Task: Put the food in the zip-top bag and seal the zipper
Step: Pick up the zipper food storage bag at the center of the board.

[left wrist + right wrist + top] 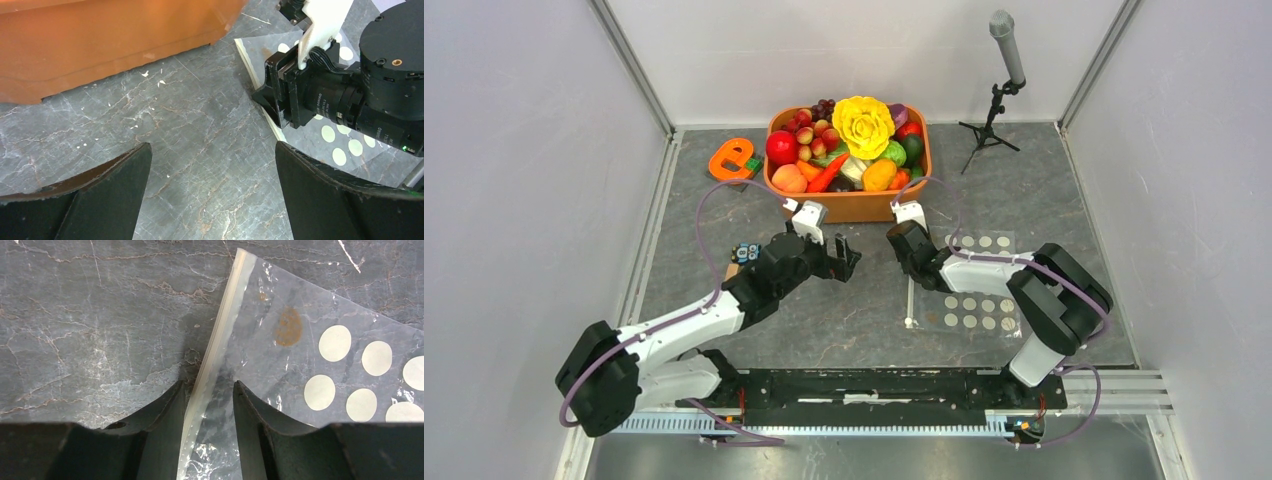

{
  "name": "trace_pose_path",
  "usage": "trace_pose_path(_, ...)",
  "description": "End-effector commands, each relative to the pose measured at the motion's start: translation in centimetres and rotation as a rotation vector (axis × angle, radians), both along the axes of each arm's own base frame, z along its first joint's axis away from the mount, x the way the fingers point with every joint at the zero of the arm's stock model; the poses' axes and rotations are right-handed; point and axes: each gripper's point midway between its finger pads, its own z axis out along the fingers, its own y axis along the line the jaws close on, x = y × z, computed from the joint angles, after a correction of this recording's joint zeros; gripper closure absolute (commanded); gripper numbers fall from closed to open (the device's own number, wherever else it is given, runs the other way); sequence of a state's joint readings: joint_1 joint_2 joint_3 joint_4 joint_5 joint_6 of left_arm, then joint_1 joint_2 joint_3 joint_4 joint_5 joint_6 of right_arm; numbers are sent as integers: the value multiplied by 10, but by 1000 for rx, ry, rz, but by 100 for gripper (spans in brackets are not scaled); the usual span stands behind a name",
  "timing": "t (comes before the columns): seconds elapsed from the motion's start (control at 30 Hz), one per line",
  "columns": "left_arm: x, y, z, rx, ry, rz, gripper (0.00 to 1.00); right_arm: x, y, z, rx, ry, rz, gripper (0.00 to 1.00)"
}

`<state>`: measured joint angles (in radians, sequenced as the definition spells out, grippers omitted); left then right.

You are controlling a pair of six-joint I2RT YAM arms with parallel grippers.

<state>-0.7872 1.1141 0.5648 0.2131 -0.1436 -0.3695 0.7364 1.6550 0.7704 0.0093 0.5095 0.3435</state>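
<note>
The food is piled in an orange tub at the back of the table. The zip-top bag, clear with white dots, lies flat at centre right, its zipper along the left edge. My right gripper is down at that edge, partly open. The zipper runs between its fingers beside the left one, with a gap on the other side, and the dotted bag spreads to the right. My left gripper is wide open over bare table between the tub and the bag.
A microphone on a small tripod stands at the back right. An orange letter-shaped block lies left of the tub. The two grippers are close together in front of the tub. White walls enclose the table.
</note>
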Motion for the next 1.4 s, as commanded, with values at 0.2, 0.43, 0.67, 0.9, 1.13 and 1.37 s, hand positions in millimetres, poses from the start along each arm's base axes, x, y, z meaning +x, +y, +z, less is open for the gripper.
trace_pose_path(0.2, 4, 9, 10, 18, -52, 30, 0, 8, -6, -2, -41, -20, -76, 67)
trace_pose_path(0.43, 5, 10, 8, 27, -48, 33, 0, 5, -5, 3, 10, -48, -65, 94)
trace_pose_path(0.67, 5, 4, 7, 38, -42, 5, 0, 9, 5, 28, 72, -86, -27, 100)
trace_pose_path(0.9, -6, -21, 2, 13, -24, -140, 0, -1, 15, 65, 321, -139, 27, 100)
trace_pose_path(1.13, -16, -59, -7, -66, 33, -293, 0, -13, 17, 68, 448, -109, 60, 100)
trace_pose_path(1.37, -27, -100, -25, -185, 124, -365, 3, -21, 20, 74, 526, -118, 67, 100)
